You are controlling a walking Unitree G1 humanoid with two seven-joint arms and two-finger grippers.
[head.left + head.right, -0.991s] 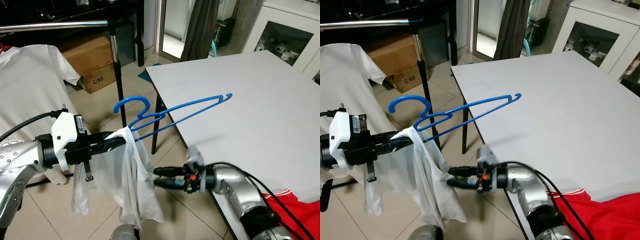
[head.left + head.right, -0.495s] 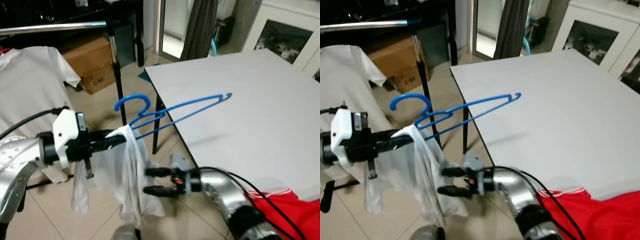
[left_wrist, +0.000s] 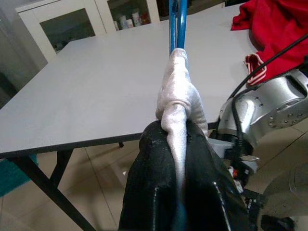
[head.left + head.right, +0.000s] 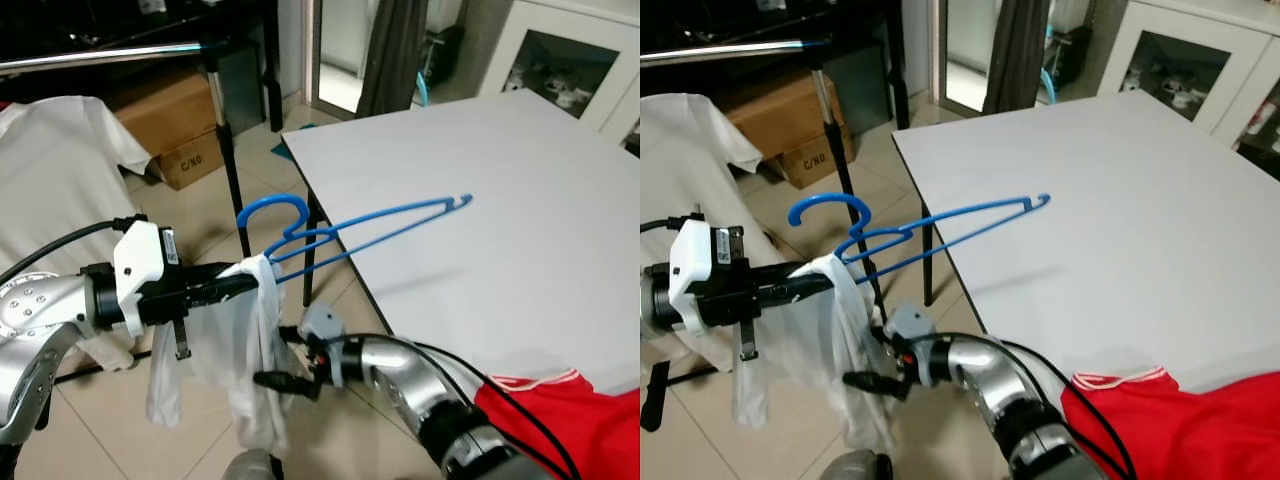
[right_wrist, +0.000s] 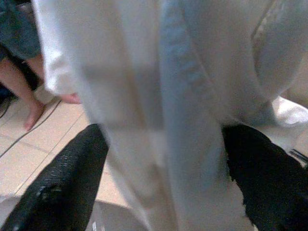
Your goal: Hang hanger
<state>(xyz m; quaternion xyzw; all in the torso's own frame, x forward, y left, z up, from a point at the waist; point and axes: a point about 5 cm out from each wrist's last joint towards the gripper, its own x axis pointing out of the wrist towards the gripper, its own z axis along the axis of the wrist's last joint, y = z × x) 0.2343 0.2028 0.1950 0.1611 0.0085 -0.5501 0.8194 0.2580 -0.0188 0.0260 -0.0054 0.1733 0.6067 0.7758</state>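
A cardboard box [image 4: 175, 125] marked "C/NO" sits upper left; at centre left, the left claw [image 4: 243, 281] pinches one blue hanger [image 4: 345, 232] and its white garment [image 4: 250, 370] shut; lower centre, the right claw [image 4: 287, 357] spreads wide around the cloth, beside the grey counter [image 4: 500, 200]

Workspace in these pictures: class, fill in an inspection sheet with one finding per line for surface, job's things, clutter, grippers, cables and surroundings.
Surface: grey rectangular table, mostly bare.
Job's things: blue plastic hanger carrying a white cloth garment; silver clothes rail behind.
Clutter: red garment on the table's near corner.
Grippers: left gripper shut on the white garment at the hanger; right gripper open, fingers either side of the hanging cloth.
Cables: black cables along the right arm.
Surroundings: cardboard box, white shirt, tiled floor.
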